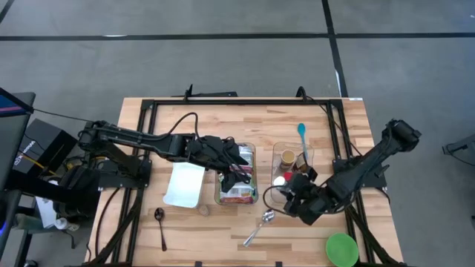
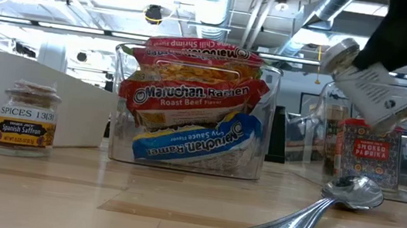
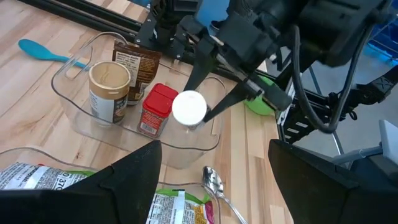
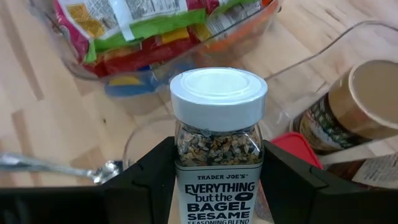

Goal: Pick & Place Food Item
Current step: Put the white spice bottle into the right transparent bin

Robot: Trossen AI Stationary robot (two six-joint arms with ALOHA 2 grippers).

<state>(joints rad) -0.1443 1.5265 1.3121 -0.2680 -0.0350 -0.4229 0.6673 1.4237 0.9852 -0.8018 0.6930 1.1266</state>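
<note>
High view straight down; low view table-level; both share ramen bin (image 1: 237, 176).

A metal spoon (image 1: 260, 226) is lying on the wooden table (image 1: 223, 241), near its front edge. A dark spoon (image 1: 160, 225) is seen beside a white tray (image 1: 184, 185). A green lid (image 1: 341, 249) is resting at the corner, and a blue spoon (image 1: 302, 139) is placed farther back.
</note>
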